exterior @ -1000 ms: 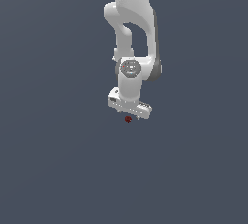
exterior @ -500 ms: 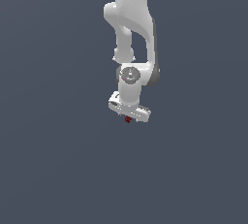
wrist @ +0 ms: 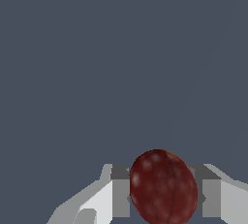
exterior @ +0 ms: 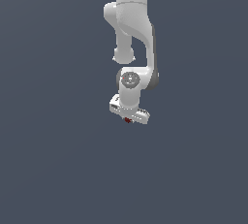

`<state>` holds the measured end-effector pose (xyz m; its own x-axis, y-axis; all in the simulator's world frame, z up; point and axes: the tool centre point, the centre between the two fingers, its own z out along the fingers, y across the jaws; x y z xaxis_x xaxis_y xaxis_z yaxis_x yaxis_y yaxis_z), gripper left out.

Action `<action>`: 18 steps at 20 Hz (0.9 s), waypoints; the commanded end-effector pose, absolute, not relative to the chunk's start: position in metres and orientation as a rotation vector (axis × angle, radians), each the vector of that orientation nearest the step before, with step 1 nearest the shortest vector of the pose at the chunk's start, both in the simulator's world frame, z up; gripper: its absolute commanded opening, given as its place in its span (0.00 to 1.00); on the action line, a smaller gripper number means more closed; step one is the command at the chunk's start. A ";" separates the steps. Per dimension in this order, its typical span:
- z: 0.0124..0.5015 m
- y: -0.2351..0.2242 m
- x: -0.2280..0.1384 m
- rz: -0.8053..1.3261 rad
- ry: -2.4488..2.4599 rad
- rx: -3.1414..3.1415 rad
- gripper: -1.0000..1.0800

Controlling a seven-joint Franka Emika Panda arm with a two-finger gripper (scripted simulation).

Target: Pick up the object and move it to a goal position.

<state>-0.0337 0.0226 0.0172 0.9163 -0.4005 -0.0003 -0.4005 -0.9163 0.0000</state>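
Since a second ago the object has gone from showing just below the claw to sitting tucked against its underside, so the gap between the two has closed; the arm itself hangs in much the same place in the exterior view.

The object is a tiny, dark red, roundish thing, far narrower than the claw's white body. Close up in the wrist view the object is egg-shaped, glossy, mottled with paler flecks and darker patches, and a faint seam runs along its length, rather like a plum or a large grape. I judge it light, with a smooth curved skin that could slip or roll out of a flat pinch, and possibly soft enough to bruise under hard pressure. The safest hold looks to be across its widest middle, with the pads square to the sides and only moderate force.

In the wrist view the grey fingers stand on either side of the object, close against its flanks, so the claw appears clamped on it, though the contact itself lies at the edge of the picture. Around them there is only even grey-blue ground; no bench edge and no goal marker shows in either view.
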 end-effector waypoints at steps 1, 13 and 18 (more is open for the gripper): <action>0.017 0.022 -0.033 0.000 0.643 -3.075 0.00; 0.024 0.021 -0.034 0.000 0.642 -3.075 0.00; 0.044 0.015 -0.034 0.000 0.642 -3.075 0.00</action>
